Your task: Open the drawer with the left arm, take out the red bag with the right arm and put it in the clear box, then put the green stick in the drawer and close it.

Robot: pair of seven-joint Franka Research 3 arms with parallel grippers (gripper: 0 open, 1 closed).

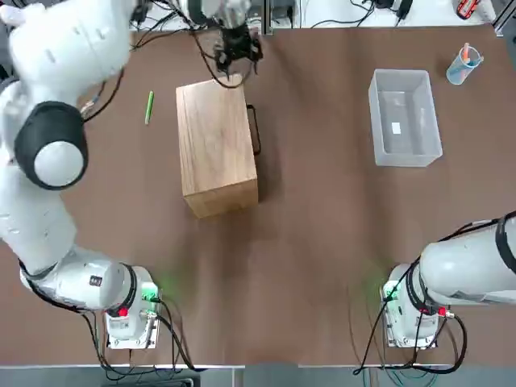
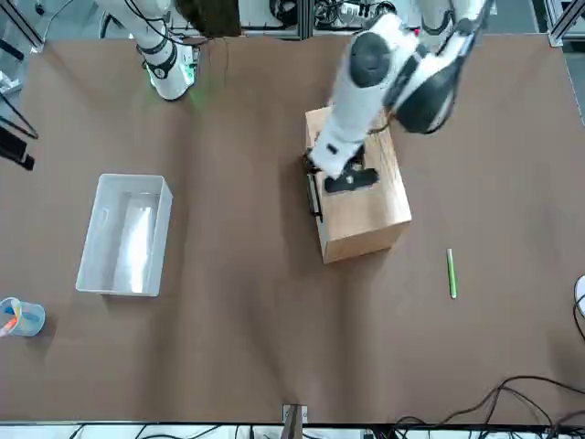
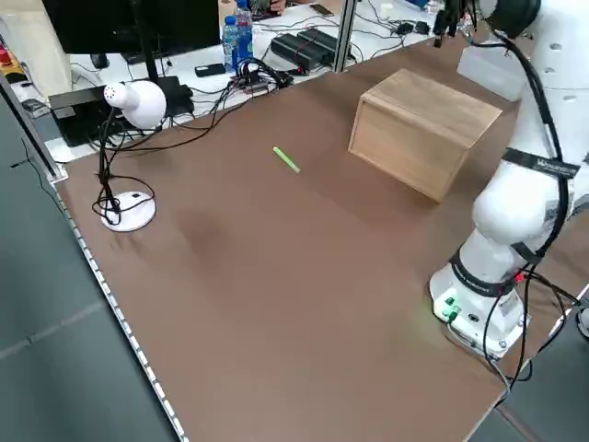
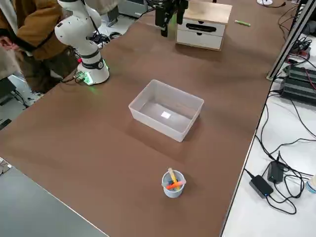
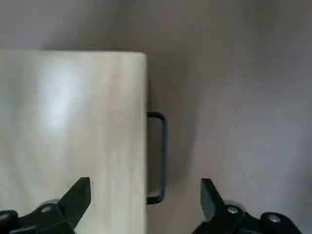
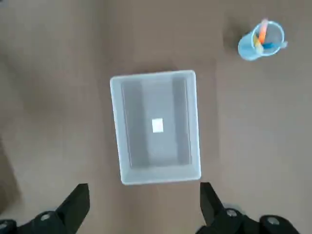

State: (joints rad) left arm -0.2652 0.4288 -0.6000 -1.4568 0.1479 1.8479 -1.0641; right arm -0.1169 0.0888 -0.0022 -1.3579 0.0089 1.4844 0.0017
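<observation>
The light-wood cabinet point(image 1: 216, 145) stands left of the table's middle, and its drawer point(image 4: 200, 30) is shut. The drawer's black wire handle point(image 5: 158, 156) faces the right arm's side. My left gripper point(image 5: 145, 195) hangs open above the cabinet's handle-side edge, holding nothing; it also shows from across the table point(image 2: 352, 178). The green stick point(image 1: 149, 107) lies on the table on the cabinet's other side. The clear box point(image 1: 403, 117) sits at the far right with only a white label in it. My right gripper point(image 6: 144, 202) is open high above that box. The red bag is hidden.
A small blue cup point(image 1: 463, 64) with orange things in it stands beyond the clear box, near the far right corner. A white desk lamp point(image 3: 129, 101) and cables sit on the table near its left edge. A person point(image 4: 19, 34) stands behind the right arm's base.
</observation>
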